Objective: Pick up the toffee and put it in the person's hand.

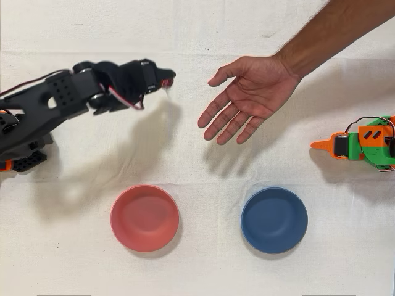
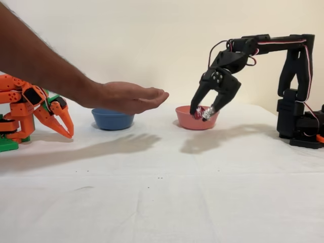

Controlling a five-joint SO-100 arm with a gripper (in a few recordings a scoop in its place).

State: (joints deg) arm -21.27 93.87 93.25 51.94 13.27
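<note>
The surface point(image 1: 203, 271) is covered in a white cloth and carries everything else. The black arm point(image 2: 296, 91) stands at the right of the fixed view, its upper links reaching out level and then bending down toward the middle. A person's forearm point(image 2: 35, 66) comes in from the upper left of that view and ends in the person's hand point(image 1: 247, 98), palm open, digits spread, held above the cloth. The idle orange arm point(image 2: 30, 111) sits at the left edge of the fixed view.

In the overhead view a pink bowl point(image 1: 145, 217) lies lower left of centre and a blue bowl point(image 1: 274, 220) lower right, well apart.

The gripper point(image 2: 200, 113) hangs in the air, raised off the cloth, its fingers point(image 2: 195, 104) pinching the toffee point(image 2: 201, 113), a small red, shiny sweet. In the overhead view the fingertips point toward the open hand, with a clear gap between them.
</note>
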